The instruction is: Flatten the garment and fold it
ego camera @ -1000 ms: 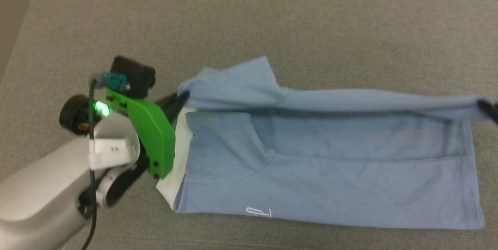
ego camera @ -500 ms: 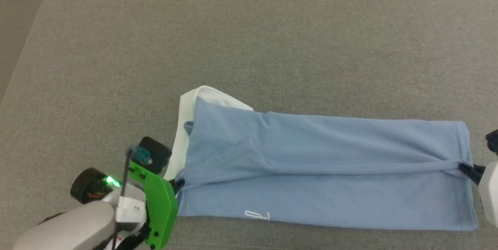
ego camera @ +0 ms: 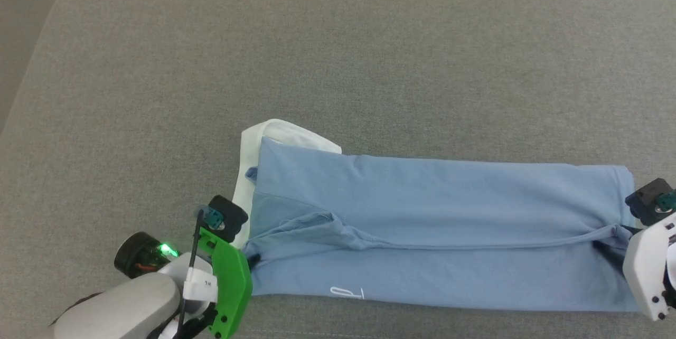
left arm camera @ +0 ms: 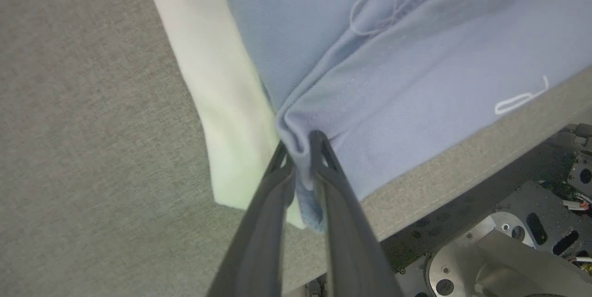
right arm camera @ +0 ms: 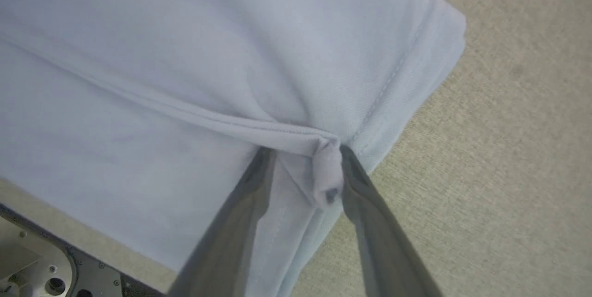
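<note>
The garment (ego camera: 438, 233) lies flat on the grey tabletop (ego camera: 338, 64), close to the edge nearest me, doubled lengthwise into one long strip. Its long axis runs straight across from my left to my right, with the white collar (ego camera: 248, 143) at my left end, the hem at my right and the logo (ego camera: 347, 292) on the near layer by the collar.

My left jaws sit at the collar end, on the near corner of the top flap. A small fold of blue cloth stands between the two fingers (left arm camera: 333, 186), which lie close on either side of it, and I cannot tell whether they press it or have let go. My right jaws are at the hem end and stand parted. The flap's corner leans against one finger (right arm camera: 365, 195) with a clear gap to the other, so nothing is held there.

A raised ridge (ego camera: 449, 246) runs along the strip between the two corners, where the flap's edge lies. I judge the lengthwise fold laid and the next fold due across the long axis, one end carried over to the other. Each arm is at its own end, so the right is nearer the hem and the left nearer the collar.

Count: one garment, one collar, one logo, two fingers on each arm
</note>
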You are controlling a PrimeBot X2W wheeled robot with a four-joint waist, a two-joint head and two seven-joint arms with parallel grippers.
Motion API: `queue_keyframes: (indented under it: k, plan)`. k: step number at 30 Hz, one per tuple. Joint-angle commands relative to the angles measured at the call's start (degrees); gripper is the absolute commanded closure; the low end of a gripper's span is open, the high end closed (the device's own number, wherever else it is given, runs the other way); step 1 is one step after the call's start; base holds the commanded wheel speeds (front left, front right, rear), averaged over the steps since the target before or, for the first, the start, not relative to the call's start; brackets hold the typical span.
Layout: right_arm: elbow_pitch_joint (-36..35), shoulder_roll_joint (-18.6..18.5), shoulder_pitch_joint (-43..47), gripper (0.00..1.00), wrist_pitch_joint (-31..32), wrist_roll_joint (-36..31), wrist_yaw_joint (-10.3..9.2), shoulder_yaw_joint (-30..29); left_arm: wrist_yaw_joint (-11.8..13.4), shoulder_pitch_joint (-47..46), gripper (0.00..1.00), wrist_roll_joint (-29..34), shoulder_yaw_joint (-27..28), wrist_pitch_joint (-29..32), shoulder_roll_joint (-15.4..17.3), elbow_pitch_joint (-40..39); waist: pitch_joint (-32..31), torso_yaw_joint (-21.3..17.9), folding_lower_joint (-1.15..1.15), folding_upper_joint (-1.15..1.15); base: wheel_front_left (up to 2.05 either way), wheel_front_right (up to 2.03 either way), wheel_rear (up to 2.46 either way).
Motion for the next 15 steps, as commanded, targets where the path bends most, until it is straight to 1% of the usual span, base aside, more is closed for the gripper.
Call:
queue_keyframes:
  k: [1,3,6,9,12,15]
  plan:
    - [-0.5,0.6,0.6,0.00,0.3,0.2,-0.09,0.3,-0.4,0.7,0.00,0.7,0.2,-0.8,-0.4,0.7,-1.1,-0.2,0.00,0.00,0.00,0.00,0.00]
    - [-1.3,0.5,0.4,0.00,0.4,1.1,-0.09,-0.4,-0.4,0.7,0.00,0.4,1.0,-2.3,-0.6,1.1,-2.2,-0.2,0.00,0.00,0.00,0.00,0.00]
    - [-2.9,0.8,0.3,0.00,0.8,4.2,-0.09,-2.8,0.0,0.8,0.00,-1.1,3.1,-4.9,-1.6,1.0,-4.0,0.0,0.00,0.00,0.00,0.00,0.00]
    - [-4.7,0.7,0.6,0.00,1.5,5.7,-0.09,-5.5,0.3,0.8,0.00,-2.1,5.0,-7.7,-2.5,0.5,-5.5,0.2,0.00,0.00,0.00,0.00,0.00]
    - [-4.9,2.4,1.5,0.00,1.8,7.8,-0.09,-10.5,1.1,0.7,0.00,-1.8,7.3,-11.9,-2.9,0.5,-6.7,0.4,0.00,0.00,0.00,0.00,0.00]
    - [-3.9,4.8,3.1,0.00,2.1,8.1,-0.09,-15.1,3.3,1.2,0.00,-1.3,10.2,-17.6,-3.6,1.5,-7.6,0.7,0.00,0.00,0.00,0.00,0.00]
